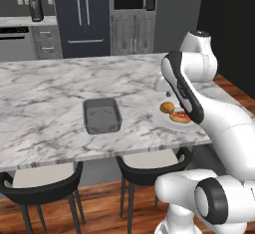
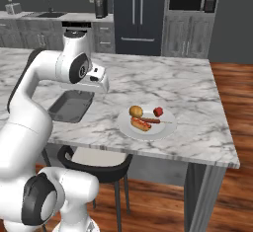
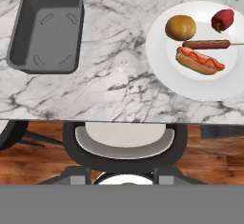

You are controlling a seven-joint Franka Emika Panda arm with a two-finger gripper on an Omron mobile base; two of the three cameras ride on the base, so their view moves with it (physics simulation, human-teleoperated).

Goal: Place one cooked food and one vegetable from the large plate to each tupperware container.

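The large plate (image 3: 198, 86) lies on the marble counter near its front right edge. It carries a brown bun (image 3: 180, 27), a red pepper (image 3: 222, 20), a sausage on a stick (image 3: 206, 44) and a hot dog (image 3: 199, 60) with red sauce. To its left stands a dark grey tupperware container (image 3: 46, 31), with nothing inside. My gripper (image 2: 98, 83) hangs high above the counter's front edge, between the container (image 2: 71, 106) and the plate (image 2: 159, 130). Its fingers stand open, and nothing shows in its hold.
The marble island (image 1: 50, 86) stretches back and left. Two dark chairs with pale seats (image 1: 45, 178) (image 1: 152, 161) are tucked under its front edge. Cabinets, a fridge and a microwave line the back wall. My own arm (image 1: 187, 96) hides part of the plate in the left base view.
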